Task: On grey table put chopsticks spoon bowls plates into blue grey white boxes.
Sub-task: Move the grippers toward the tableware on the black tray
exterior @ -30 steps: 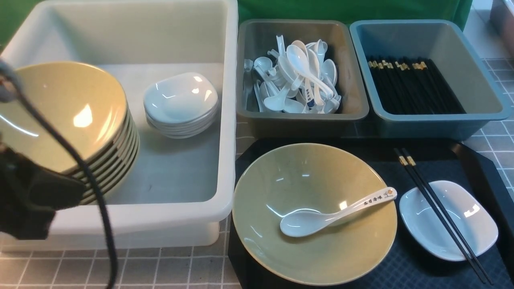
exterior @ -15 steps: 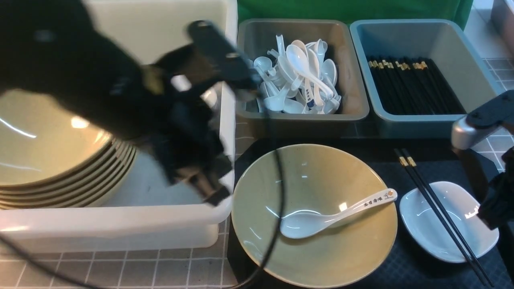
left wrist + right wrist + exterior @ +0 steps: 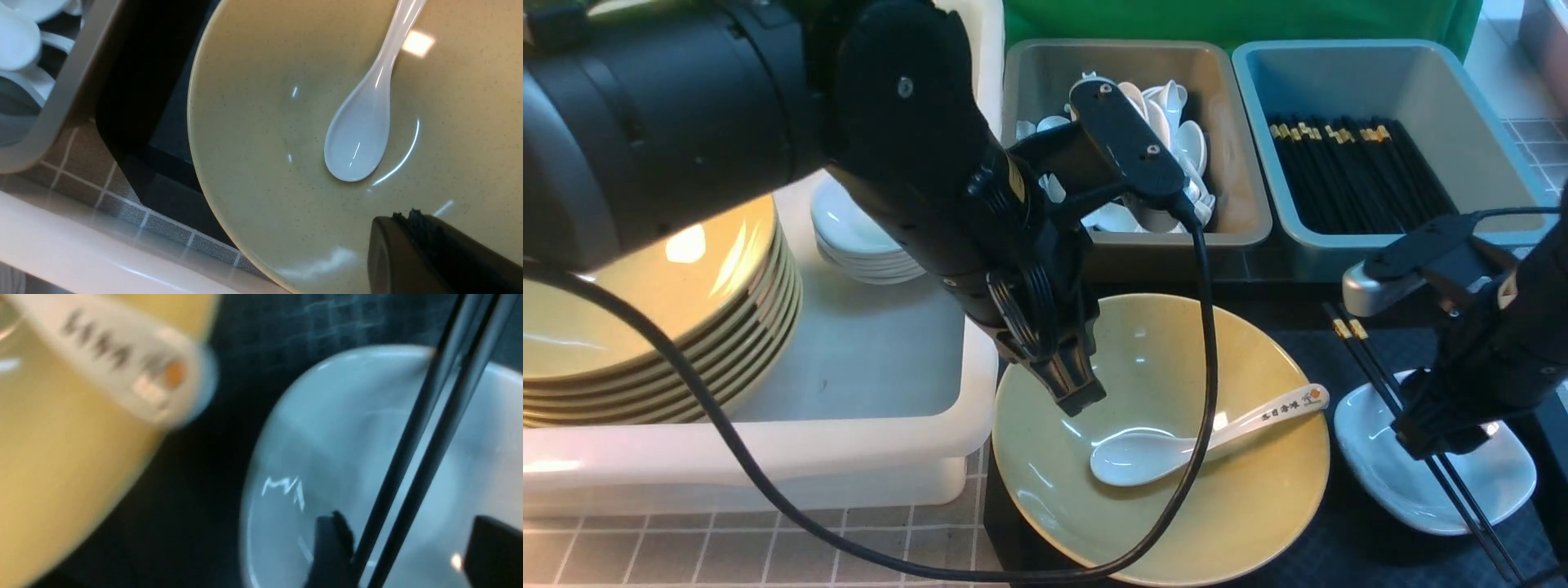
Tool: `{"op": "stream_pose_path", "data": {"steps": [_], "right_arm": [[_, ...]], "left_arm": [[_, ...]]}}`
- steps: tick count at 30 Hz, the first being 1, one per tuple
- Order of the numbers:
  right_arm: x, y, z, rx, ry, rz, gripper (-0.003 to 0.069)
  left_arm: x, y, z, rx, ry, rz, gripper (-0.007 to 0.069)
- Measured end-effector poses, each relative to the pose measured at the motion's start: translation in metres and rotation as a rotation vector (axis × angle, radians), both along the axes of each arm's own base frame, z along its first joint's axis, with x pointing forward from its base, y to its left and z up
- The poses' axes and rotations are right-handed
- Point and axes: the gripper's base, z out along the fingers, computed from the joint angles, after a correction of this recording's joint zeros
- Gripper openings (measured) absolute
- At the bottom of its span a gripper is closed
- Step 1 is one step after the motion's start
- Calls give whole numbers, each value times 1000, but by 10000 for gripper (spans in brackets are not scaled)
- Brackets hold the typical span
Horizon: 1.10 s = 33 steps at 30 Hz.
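A yellow bowl [image 3: 1241, 506] on the black tray holds a white spoon [image 3: 1152, 449]. My left gripper [image 3: 1080, 396] hangs over the bowl's near-left inside, apart from the spoon, jaws together and empty. The left wrist view shows the bowl [image 3: 265, 122], the spoon [image 3: 359, 139] and the gripper [image 3: 404, 218]. A small white plate [image 3: 1494, 482] carries black chopsticks [image 3: 1368, 359]. My right gripper [image 3: 1441, 441] is open low over that plate. In the right wrist view the chopsticks [image 3: 429, 437] pass between its fingers [image 3: 331, 547] above the plate [image 3: 327, 437].
The white box [image 3: 890, 445] at left holds a stack of yellow bowls [image 3: 686, 302] and a stack of white plates [image 3: 849, 237]. The grey box [image 3: 1233, 220] holds spoons. The blue box [image 3: 1421, 245] holds chopsticks. The black tray [image 3: 1339, 555] lies in front.
My left arm has swung from the white box rightward and down over the yellow bowl. My right arm has come in from the right and lowered over the white plate and chopsticks.
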Motion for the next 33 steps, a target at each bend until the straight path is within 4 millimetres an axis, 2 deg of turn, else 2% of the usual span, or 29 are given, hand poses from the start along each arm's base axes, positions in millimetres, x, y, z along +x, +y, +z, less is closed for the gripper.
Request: {"op": "stream_pose_path", "data": {"steps": [4,7,11,14,15,17,22,28,30,31,33], "right_arm": [[12,2,-8,4,1,-41,487],[17,4,-14,4,4,-47,488],[23,5,-31,-2,46,-75,442],[24,5,-36,-3,61,-92,366],[24,5,-36,-3,61,-92,372],[25,6,-35,-1,60,-99,267],[26,6,-33,-5,69,-98,126],[24,5,-30,-8,82,-100,113],[21,5,-23,-6,76,-100,113],[19,4,-19,-4,70,-100,113],[10,2,4,13,10,-95,113]], "left_arm": [[0,0,0,4,-4,-13,-11],[1,-1,-3,10,-1,-16,-11],[4,-4,-9,18,9,-15,-11],[5,-4,-11,21,13,-15,-11],[5,-4,-11,21,13,-15,-11],[6,-5,-12,24,17,-15,-11],[6,-5,-13,26,19,-16,-11],[6,-5,-13,27,20,-16,-11],[6,-5,-13,29,23,-16,-11],[5,-5,-13,30,24,-16,-11],[6,-5,-13,29,23,-16,-11]]}}
